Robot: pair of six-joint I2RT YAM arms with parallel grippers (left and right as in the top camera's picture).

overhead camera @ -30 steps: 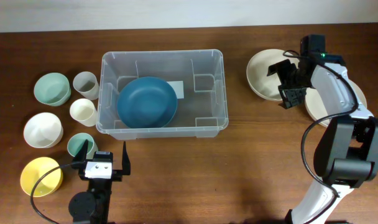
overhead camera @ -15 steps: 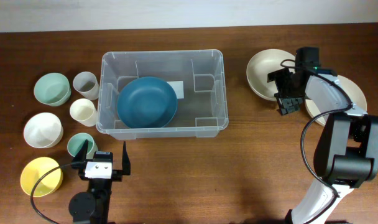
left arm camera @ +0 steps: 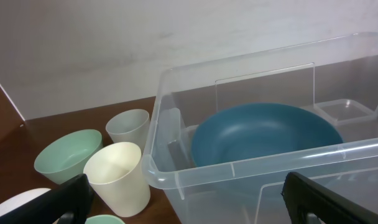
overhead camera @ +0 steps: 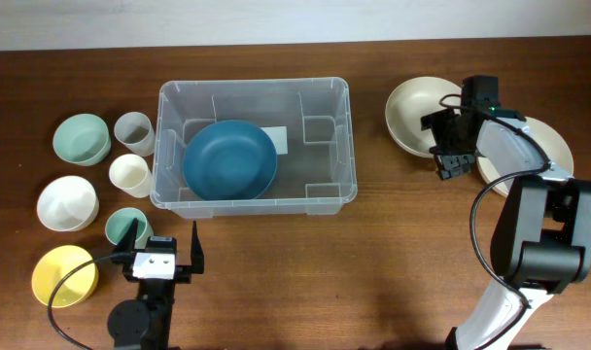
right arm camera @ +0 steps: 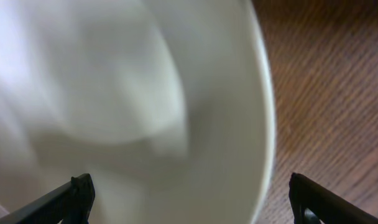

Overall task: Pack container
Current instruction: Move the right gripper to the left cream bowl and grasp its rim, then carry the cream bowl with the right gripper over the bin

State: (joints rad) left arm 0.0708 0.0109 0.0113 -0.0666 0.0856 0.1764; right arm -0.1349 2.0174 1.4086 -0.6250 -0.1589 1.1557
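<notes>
Your right gripper (overhead camera: 447, 156) hangs with its jaws spread wide over the near right rim of a cream bowl (overhead camera: 412, 115), holding nothing; in the right wrist view the rim curves between the two dark fingertips, with bare wood to its right. Just to the right, partly hidden under the arm, lies a second cream dish (overhead camera: 543, 146). Your left gripper (overhead camera: 163, 239) is also wide apart and empty, raised at the front of the table (overhead camera: 373, 282), pointing toward the container (overhead camera: 346, 146). The container sits at the centre of the table, between the two groups of dishes, with one dark blue bowl (overhead camera: 229, 158) already inside, beside a white label (overhead camera: 279, 141) on its base. It looks light, with thin, smooth clear walls that would probably flex and slip; if you must shift it, pinch the rolled rim over a wall, since the jaws cannot span the body. Left of it you have three bowls: pale green (overhead camera: 82, 138), white (overhead camera: 67, 202) and yellow (overhead camera: 64, 275). There are also three cups: grey (overhead camera: 133, 129), cream (overhead camera: 130, 173) and teal (overhead camera: 125, 225). In all, nine dishes, one of them packed.
</notes>
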